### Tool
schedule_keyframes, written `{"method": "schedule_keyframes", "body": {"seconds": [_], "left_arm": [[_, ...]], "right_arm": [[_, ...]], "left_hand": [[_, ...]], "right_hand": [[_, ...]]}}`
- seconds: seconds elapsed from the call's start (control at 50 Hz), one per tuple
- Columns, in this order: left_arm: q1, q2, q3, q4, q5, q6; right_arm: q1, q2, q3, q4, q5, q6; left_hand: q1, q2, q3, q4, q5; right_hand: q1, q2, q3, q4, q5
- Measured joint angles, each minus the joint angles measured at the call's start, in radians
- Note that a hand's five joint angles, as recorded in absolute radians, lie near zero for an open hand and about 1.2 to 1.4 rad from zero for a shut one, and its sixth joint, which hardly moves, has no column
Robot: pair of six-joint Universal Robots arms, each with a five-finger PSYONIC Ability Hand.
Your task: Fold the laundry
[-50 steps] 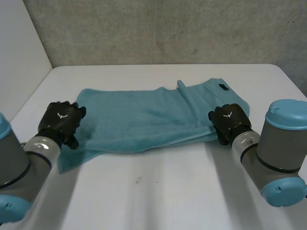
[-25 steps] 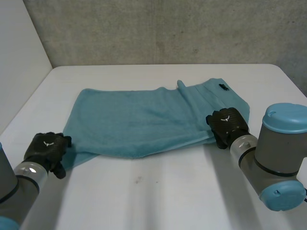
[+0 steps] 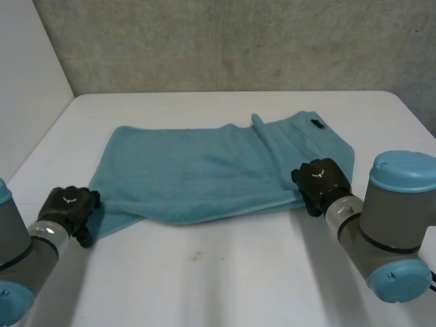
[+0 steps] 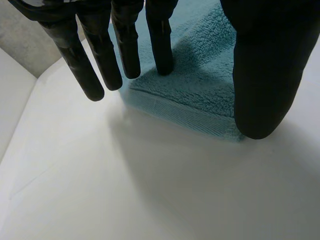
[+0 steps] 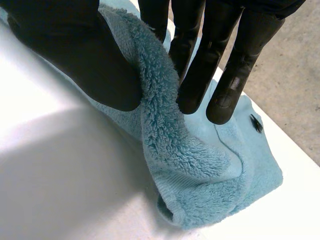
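Over the last second the left hand (image 3: 67, 208) has drawn back along the teal towel (image 3: 197, 170), from its left edge to its near-left corner. The right hand (image 3: 319, 178) has barely shifted.

In the head view the towel lies spread on the white desk (image 3: 225, 279) with a hand at each near end. This looks like the grasping step ahead of a fold.

The left wrist view adds what the head view hides. The fingers (image 4: 161, 45) are straight and apart, with some tips resting on the flat corner. The thumb (image 4: 260, 85) sits at its edge, and nothing is gripped.

In the right wrist view, thumb (image 5: 80, 60) and fingers (image 5: 197, 70) are clamped on a raised ridge of towel.

Next, I judge, the left hand must close on its corner before both hands lift together.
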Motion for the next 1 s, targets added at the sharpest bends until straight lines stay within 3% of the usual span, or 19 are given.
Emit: {"method": "schedule_keyframes", "body": {"seconds": [0.16,0.36,0.52,0.6,0.8,1.0], "left_arm": [[-0.002,-0.012,0.007,0.021,0.006,0.001],[-0.004,-0.019,0.009,0.057,0.007,0.001],[-0.004,-0.016,0.01,0.059,0.007,0.001],[-0.003,-0.01,0.01,0.058,0.006,0.001],[0.0,0.001,0.011,0.058,0.007,0.002],[0.02,0.157,-0.005,0.047,0.03,-0.003]], "right_arm": [[0.0,0.008,0.0,0.001,0.0,-0.002],[0.001,0.009,0.001,0.001,0.0,-0.007],[0.001,0.009,0.002,0.001,0.002,-0.023],[0.001,0.009,0.002,0.001,0.003,-0.028],[-0.006,0.007,-0.004,0.007,0.004,-0.023],[-0.014,-0.005,-0.059,0.127,-0.003,-0.012]], "left_hand": [[0.172,0.162,0.161,0.165,0.142],[0.214,0.217,0.215,0.217,0.189],[0.44,0.44,0.435,0.438,0.416],[0.649,0.664,0.654,0.658,0.642],[0.662,0.727,0.721,0.723,0.677],[0.662,0.728,0.721,0.724,0.677]], "right_hand": [[0.0,0.0,0.0,0.0,0.0],[0.0,0.0,0.0,0.0,0.0],[0.0,0.0,0.0,0.0,0.0],[0.0,0.0,0.0,0.0,0.0],[0.0,0.0,0.0,0.0,0.0],[0.0,0.0,0.0,0.0,0.0]]}}
